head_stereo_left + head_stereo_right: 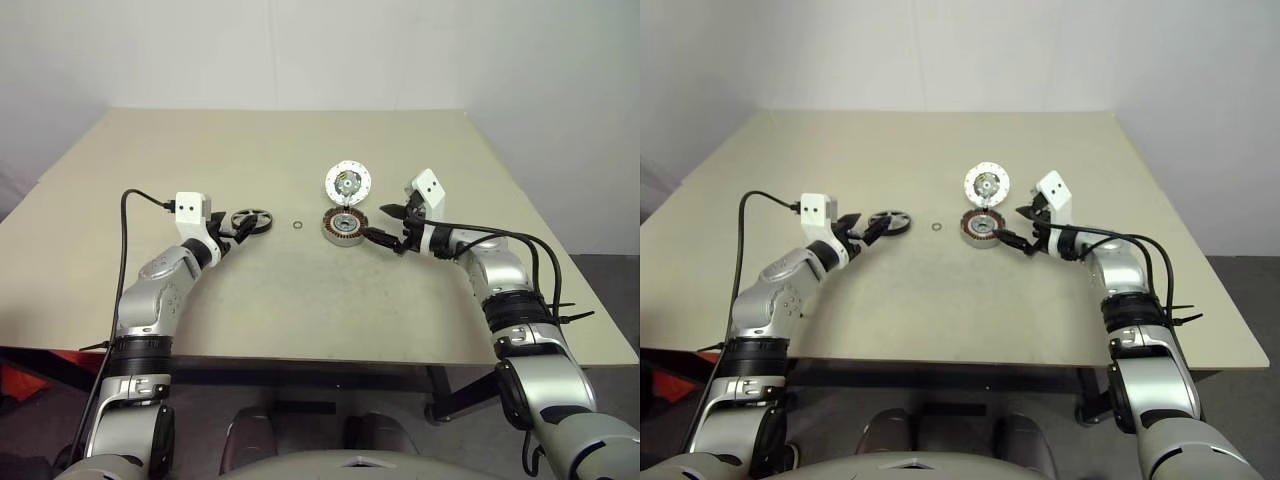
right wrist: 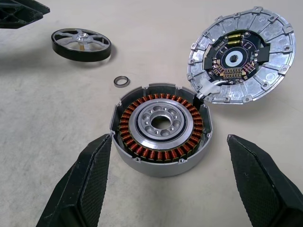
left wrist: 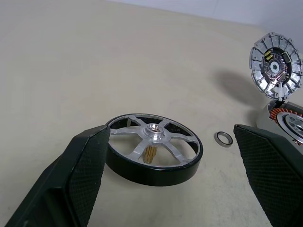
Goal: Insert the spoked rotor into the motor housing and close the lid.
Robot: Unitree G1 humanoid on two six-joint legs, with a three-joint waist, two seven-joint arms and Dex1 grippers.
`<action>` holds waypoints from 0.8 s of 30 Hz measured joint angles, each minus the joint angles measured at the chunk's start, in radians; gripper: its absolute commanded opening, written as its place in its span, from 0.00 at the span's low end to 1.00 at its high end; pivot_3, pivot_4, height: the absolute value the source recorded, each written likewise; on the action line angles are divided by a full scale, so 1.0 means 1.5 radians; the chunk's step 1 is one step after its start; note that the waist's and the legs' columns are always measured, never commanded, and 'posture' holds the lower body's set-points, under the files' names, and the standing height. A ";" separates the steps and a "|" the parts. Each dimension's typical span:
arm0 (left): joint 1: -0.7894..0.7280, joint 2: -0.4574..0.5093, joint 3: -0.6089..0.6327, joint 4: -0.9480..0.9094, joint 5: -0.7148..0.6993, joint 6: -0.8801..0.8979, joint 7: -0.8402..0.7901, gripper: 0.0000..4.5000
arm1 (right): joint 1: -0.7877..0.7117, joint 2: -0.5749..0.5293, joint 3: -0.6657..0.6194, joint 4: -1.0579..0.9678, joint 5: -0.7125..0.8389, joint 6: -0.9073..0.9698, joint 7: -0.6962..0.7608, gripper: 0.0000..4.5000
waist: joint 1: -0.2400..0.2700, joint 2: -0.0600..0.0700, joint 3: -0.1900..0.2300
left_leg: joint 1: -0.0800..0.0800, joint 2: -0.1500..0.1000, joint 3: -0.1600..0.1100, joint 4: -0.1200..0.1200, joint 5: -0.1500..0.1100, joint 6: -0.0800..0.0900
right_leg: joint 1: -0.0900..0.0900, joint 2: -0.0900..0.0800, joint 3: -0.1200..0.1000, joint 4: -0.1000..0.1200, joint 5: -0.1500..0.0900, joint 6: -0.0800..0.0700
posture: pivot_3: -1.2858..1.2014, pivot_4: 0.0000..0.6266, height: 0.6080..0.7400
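My left claw [image 3: 163,175] gapes wide and empty, fingers either side of the spoked rotor [image 3: 154,147], which lies flat on the surface [image 1: 270,300], ready to be pinched by its rim. My right claw [image 2: 168,184] stands equally wide, empty, close beside the motor housing [image 2: 161,128]; the lid [image 2: 242,54] stands tilted open just beyond.

Beige table [image 1: 300,300], small loose metal ring [image 1: 297,225] lying flat on it

Silver arms, textured black fingers [image 2: 85,184]
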 measured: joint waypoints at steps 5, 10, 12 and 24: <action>0.000 0.000 0.000 0.000 0.000 0.002 0.000 0.98 | 0.000 0.000 0.000 -0.003 0.000 0.001 -0.001 0.98 | 0.000 0.000 0.000 | 0.000 0.000 0.000 0.000 0.000 0.000 | 0.000 0.000 0.000 0.000 0.000 0.000 | 0.52 0.00 1.00; 0.000 0.000 0.001 0.000 -0.002 0.006 0.001 0.98 | 0.000 0.000 0.000 -0.013 0.000 0.003 -0.002 0.98 | 0.000 0.000 0.000 | 0.000 0.000 0.000 0.000 0.000 0.000 | 0.000 0.000 0.000 0.000 0.000 0.000 | 0.52 0.00 1.00; 0.000 -0.005 0.007 -0.001 -0.006 0.013 0.006 0.98 | 0.000 0.000 0.000 -0.016 0.000 0.004 -0.003 0.98 | 0.000 0.000 0.000 | 0.000 0.000 0.000 0.000 0.000 0.000 | 0.000 0.000 0.000 0.000 0.000 0.000 | 0.52 0.00 1.00; 0.015 -0.129 0.103 -0.039 -0.153 0.169 0.110 0.98 | 0.000 -0.002 -0.002 -0.022 0.001 0.013 -0.002 0.98 | 0.000 0.000 0.000 | -0.001 0.000 0.000 0.000 0.000 0.000 | 0.000 0.000 0.000 0.000 0.000 0.000 | 0.52 0.00 1.00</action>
